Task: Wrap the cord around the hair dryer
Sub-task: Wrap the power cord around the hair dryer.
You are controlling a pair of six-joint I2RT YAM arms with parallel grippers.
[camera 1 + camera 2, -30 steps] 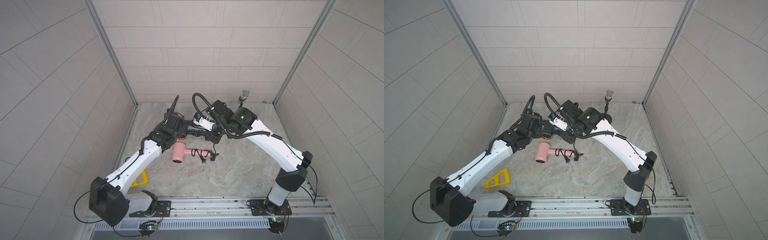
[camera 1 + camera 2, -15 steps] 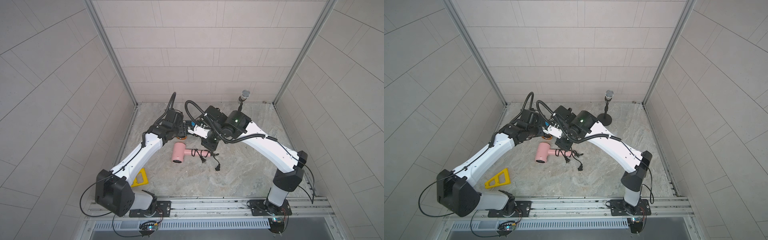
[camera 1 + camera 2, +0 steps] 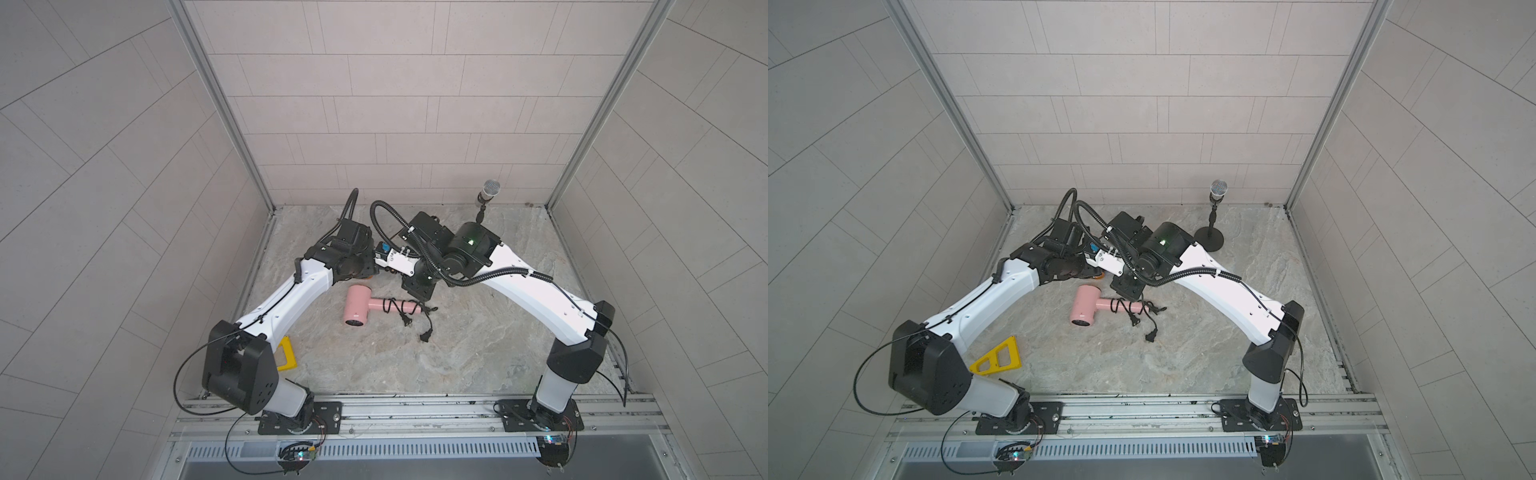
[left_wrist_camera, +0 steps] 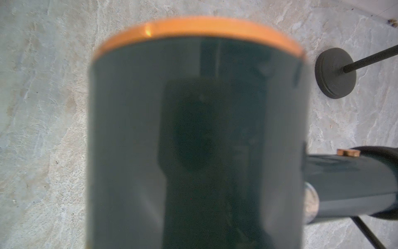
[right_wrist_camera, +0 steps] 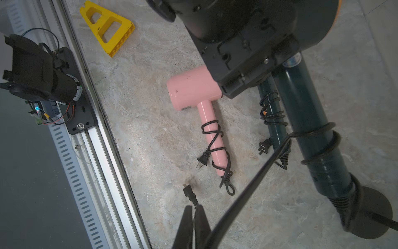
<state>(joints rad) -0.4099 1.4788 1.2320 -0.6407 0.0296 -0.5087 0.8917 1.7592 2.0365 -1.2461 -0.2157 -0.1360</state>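
Note:
My left gripper [image 3: 362, 268] is shut on the barrel of a dark teal hair dryer [image 4: 193, 129] with an orange rim and holds it above the floor; its jaws are hidden behind the barrel. The dryer's handle [image 5: 312, 138] carries a few loose turns of black cord [image 5: 323, 129]. From there the cord runs to my right gripper [image 5: 195, 207], which is shut on it just behind the plug [image 5: 187, 191]. In both top views the two wrists nearly meet at the back left of the floor.
A pink hair dryer [image 3: 357, 307] with its cord wound on the handle lies on the floor under the grippers. A second teal dryer [image 5: 274, 125], also wound, lies beside it. A microphone stand [image 3: 1209, 239] is at the back right, a yellow triangle [image 3: 998, 359] at the front left.
My right arm has shifted left towards the teal dryer. My right gripper has come down by the pink dryer's handle, carrying the plug end of the cord with it.

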